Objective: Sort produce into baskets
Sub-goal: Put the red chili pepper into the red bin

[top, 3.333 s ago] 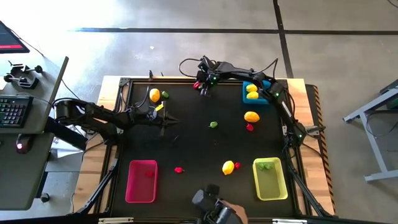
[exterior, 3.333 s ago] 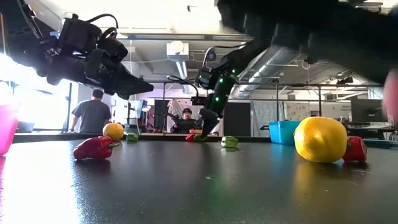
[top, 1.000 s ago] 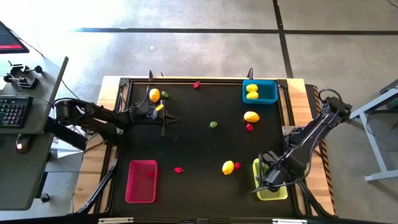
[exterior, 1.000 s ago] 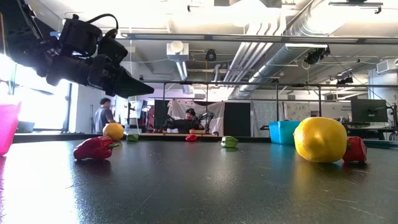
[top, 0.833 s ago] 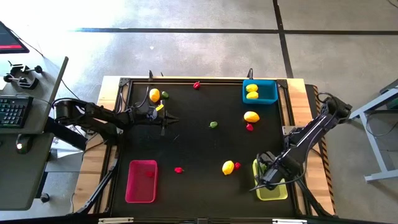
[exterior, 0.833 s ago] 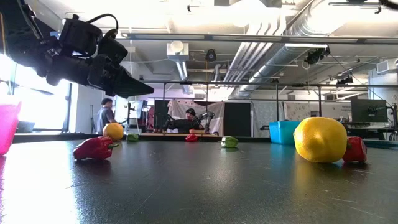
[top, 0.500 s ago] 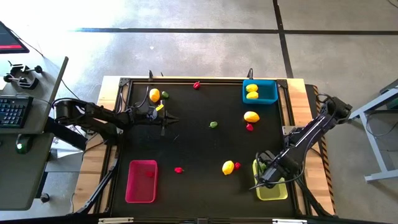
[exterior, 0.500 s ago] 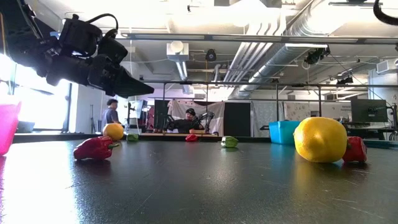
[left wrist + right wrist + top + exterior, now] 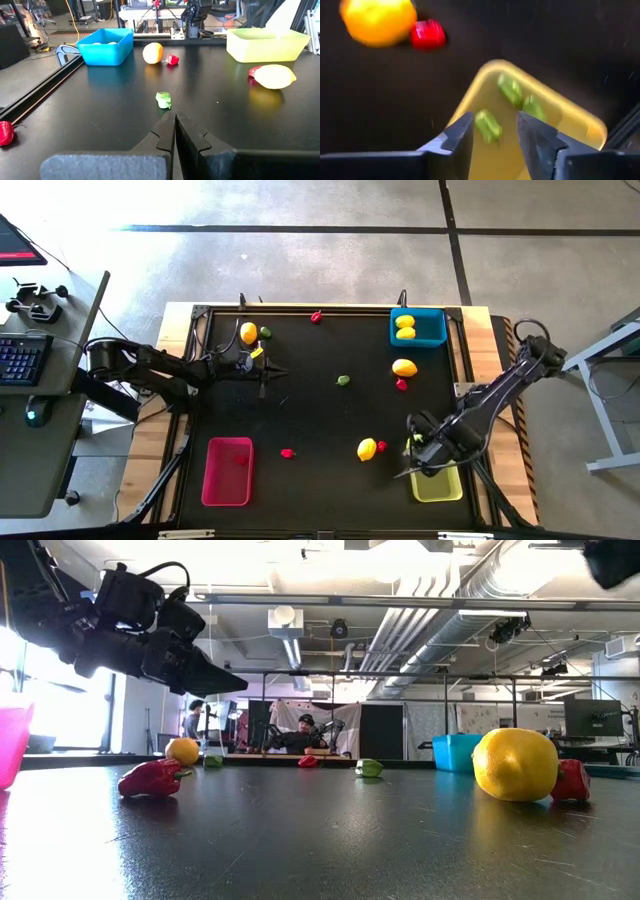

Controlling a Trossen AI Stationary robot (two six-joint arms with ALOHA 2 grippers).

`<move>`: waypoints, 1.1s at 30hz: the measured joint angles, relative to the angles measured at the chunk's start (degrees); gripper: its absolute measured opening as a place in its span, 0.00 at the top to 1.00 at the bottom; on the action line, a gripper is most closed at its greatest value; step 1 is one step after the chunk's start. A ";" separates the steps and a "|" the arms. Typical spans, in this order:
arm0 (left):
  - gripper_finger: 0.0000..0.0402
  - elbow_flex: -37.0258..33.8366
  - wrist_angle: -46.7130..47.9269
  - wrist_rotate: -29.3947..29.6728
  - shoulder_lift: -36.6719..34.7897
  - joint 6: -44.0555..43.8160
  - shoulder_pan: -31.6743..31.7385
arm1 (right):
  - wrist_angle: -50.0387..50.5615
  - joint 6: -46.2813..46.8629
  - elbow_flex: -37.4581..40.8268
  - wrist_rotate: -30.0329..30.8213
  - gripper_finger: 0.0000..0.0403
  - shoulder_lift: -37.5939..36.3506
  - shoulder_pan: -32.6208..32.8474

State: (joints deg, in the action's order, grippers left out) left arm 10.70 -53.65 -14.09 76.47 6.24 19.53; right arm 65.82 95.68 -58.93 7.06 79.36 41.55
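My right gripper points down, open, over the far left corner of the yellow-green basket. A small green bit shows between its fingers, and two more green bits lie in the basket. My left gripper hangs shut and empty above the table's left half. A green bit lies ahead of it. Two lemons sit in the blue basket. The pink basket holds a red piece. My right gripper points down with the green bit in the gap close to one finger. I cannot tell whether that finger touches it or whether the bit is loose over the basket floor.
Loose produce lies about the table. A lemon and a red bit are left of the yellow-green basket. A lemon and a red bit lie near the blue basket. A red piece, a lemon and a red bit lie farther off.
My right gripper has shifted a little toward the table's far edge and left, staying over the yellow-green basket's far left corner, and its wrist has rolled.
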 joint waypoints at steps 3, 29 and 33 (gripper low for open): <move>1.00 0.00 0.00 0.00 0.00 -0.02 0.00 | 1.68 -4.89 -1.19 4.03 0.75 -0.05 -2.32; 1.00 0.00 0.24 -0.06 0.00 0.44 0.00 | -17.68 -30.39 20.47 23.59 0.57 -0.07 -30.26; 1.00 0.00 0.26 -0.09 0.00 0.44 0.00 | -18.03 -32.57 20.47 23.63 0.50 0.01 -32.38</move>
State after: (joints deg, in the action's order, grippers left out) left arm 10.70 -53.39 -14.17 76.47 6.68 19.53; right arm 47.79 63.11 -38.46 30.70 79.36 9.17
